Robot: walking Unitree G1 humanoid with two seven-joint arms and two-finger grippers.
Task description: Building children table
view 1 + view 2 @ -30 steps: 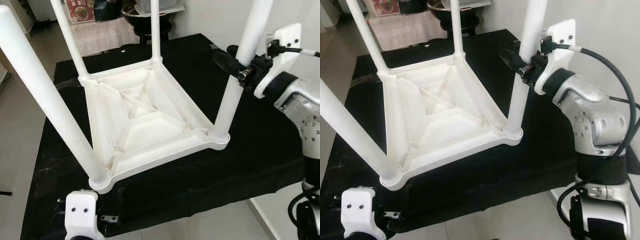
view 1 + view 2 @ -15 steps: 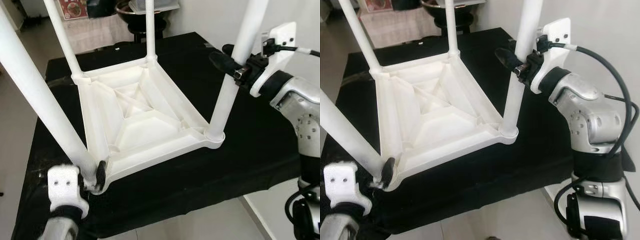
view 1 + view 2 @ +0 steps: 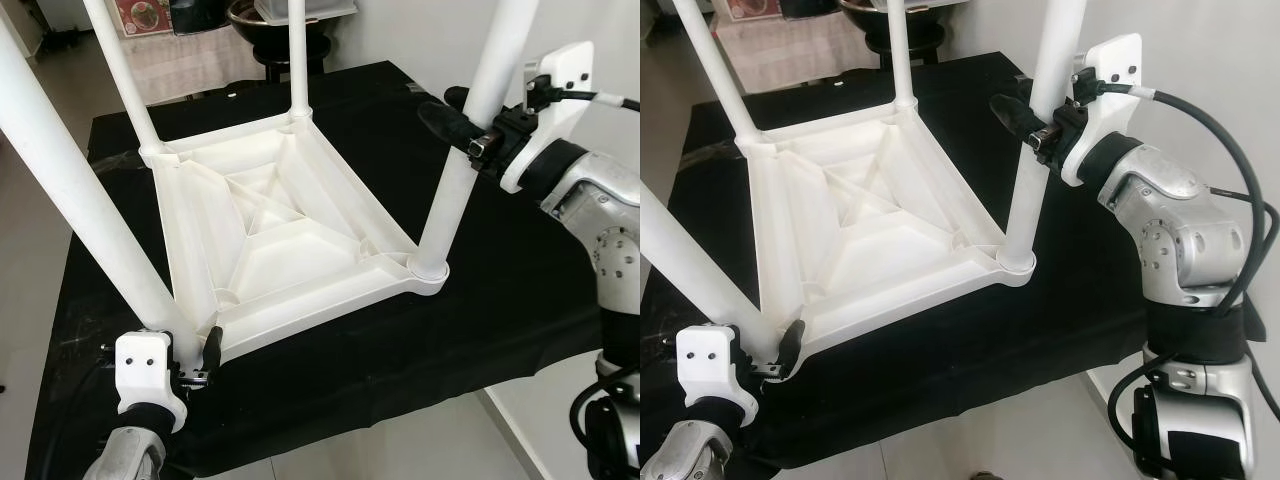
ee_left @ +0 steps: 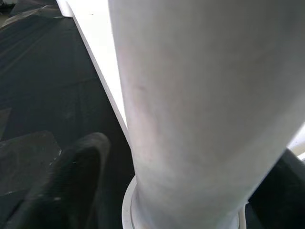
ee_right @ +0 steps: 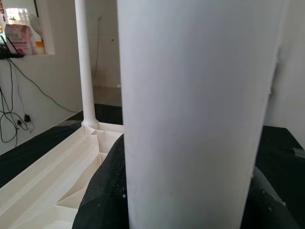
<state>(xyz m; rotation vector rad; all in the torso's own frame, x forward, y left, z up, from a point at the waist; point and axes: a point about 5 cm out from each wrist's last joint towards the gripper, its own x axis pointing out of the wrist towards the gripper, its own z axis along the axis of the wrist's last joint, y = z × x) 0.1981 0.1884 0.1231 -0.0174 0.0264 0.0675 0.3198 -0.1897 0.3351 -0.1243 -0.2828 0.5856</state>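
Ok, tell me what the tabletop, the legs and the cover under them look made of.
Tabletop: seemingly moulded white plastic, matte, going by the ribs cast into its underside. Legs: smooth white tubes with a faint sheen, likely plastic; metal cannot be ruled out. Cover: black cloth, dull, with soft wrinkles and a draped edge.

Both head views look forward and down from above onto the upturned white table (image 3: 290, 230) on the black cloth (image 3: 510, 270) — same scene, slightly offset. Each wrist view sits very close against a table leg: the left wrist's near leg (image 4: 200, 105), the right wrist's leg (image 5: 195, 114).
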